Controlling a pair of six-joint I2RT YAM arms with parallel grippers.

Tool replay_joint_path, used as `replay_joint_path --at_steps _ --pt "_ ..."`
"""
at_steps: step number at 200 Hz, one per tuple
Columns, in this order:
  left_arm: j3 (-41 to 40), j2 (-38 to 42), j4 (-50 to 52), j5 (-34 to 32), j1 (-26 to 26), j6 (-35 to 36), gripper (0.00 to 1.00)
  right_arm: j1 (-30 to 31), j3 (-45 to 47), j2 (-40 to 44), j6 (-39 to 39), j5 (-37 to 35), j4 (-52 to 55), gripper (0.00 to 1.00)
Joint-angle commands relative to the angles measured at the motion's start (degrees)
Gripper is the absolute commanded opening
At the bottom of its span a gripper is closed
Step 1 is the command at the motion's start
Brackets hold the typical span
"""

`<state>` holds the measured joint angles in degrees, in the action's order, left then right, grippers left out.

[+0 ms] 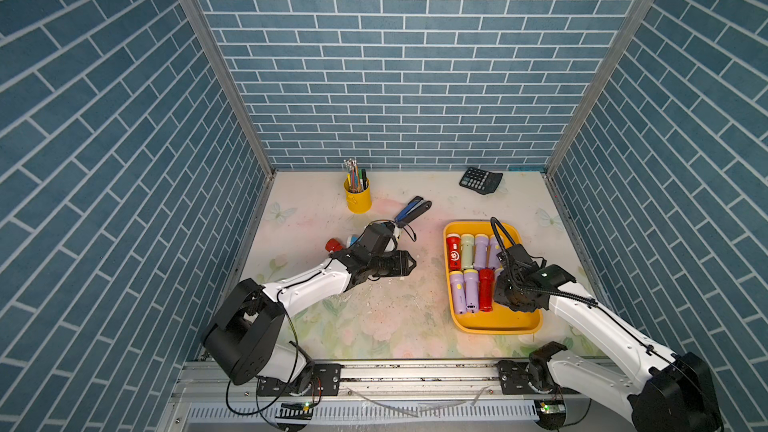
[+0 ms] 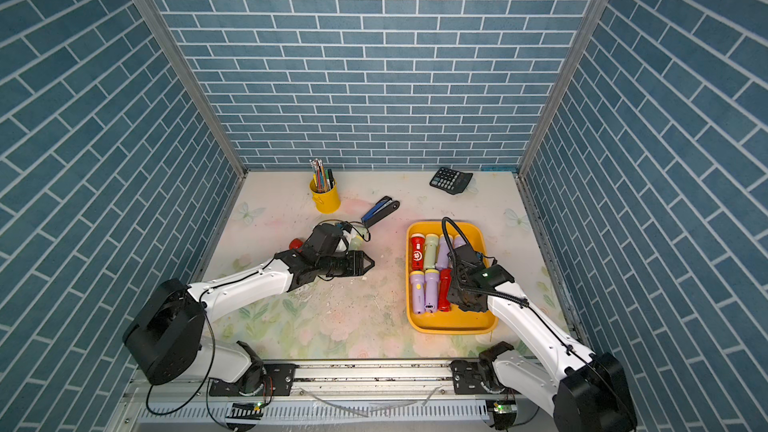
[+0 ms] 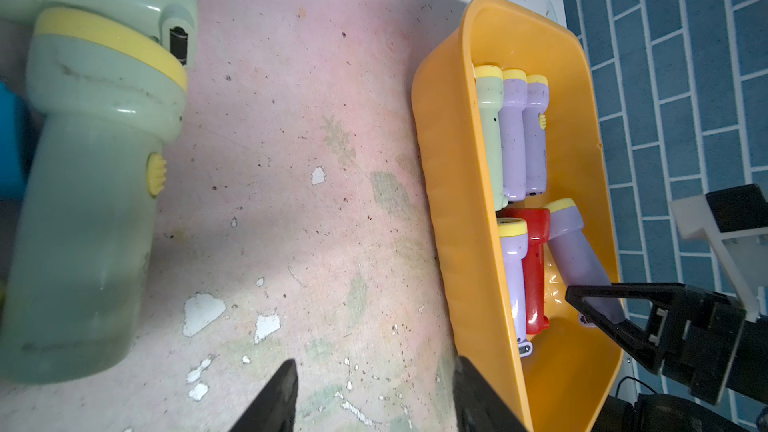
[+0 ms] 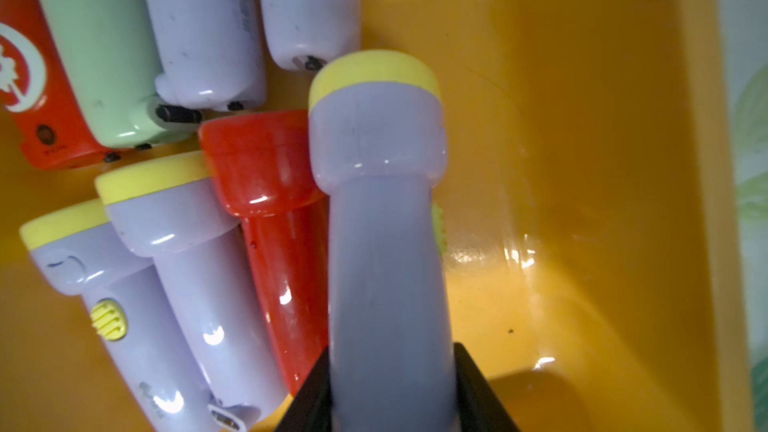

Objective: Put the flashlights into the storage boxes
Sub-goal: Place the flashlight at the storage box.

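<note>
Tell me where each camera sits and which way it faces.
Top views: high over the near edge, looking down on the table; left arm and right arm show.
Left wrist: looks across the table past a green flashlight to the tray; open left gripper shows.
Right wrist: looking into the tray along the lilac flashlight held by the right gripper.
Both wrist views share that flashlight and the tray.
</note>
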<state>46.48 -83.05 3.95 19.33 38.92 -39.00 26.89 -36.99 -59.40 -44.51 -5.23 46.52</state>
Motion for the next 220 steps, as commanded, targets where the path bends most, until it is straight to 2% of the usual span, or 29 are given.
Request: replay_joint_path --at_steps 1,149,220 --pt "0.32 -0.13 -0.35 -0.05 0.29 0.51 0.60 -0.94 1.47 -0.63 0.90 1.69 -1.30 0.22" --pt "0.86 -0.75 0.01 -0.14 0.28 0.77 0.60 -5.39 5.87 -0.72 1.18 7.29 -4.68 0.46" --pt "0.98 -0.53 0.39 -0.27 0.28 1.06 0.61 -8.26 3.46 2.21 3.31 8.88 -2.16 0.57"
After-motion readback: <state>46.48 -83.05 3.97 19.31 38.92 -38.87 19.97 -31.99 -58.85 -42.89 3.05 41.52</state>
